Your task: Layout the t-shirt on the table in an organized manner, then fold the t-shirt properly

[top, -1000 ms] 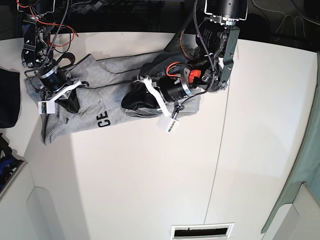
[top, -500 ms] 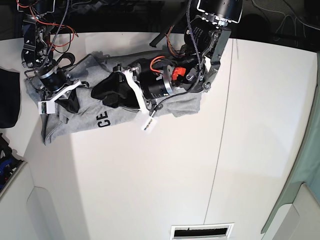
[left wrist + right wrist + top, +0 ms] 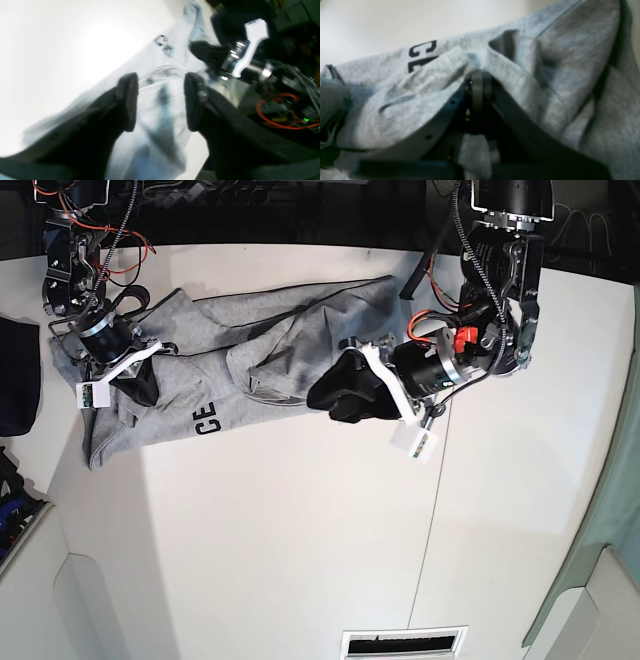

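The grey t-shirt (image 3: 260,345) lies crumpled along the far part of the white table (image 3: 300,530), with black letters "CE" showing at its front edge. My right gripper (image 3: 128,385) is shut on a bunch of the shirt's left side; in the right wrist view the fabric (image 3: 545,75) wraps over the closed fingertips (image 3: 477,82). My left gripper (image 3: 325,395) hovers over the shirt's front right edge. In the blurred left wrist view its fingers (image 3: 127,100) stand apart with the shirt (image 3: 160,117) below them, holding nothing.
A dark cloth (image 3: 15,380) lies off the table's left edge. A thin dark seam (image 3: 440,480) runs across the tabletop. A vent slot (image 3: 405,642) sits at the front edge. Cables and dark equipment run behind the table.
My left arm swung left across the shirt, then back right to the shirt's front right edge. My right gripper has stayed put, still clamped on the shirt.
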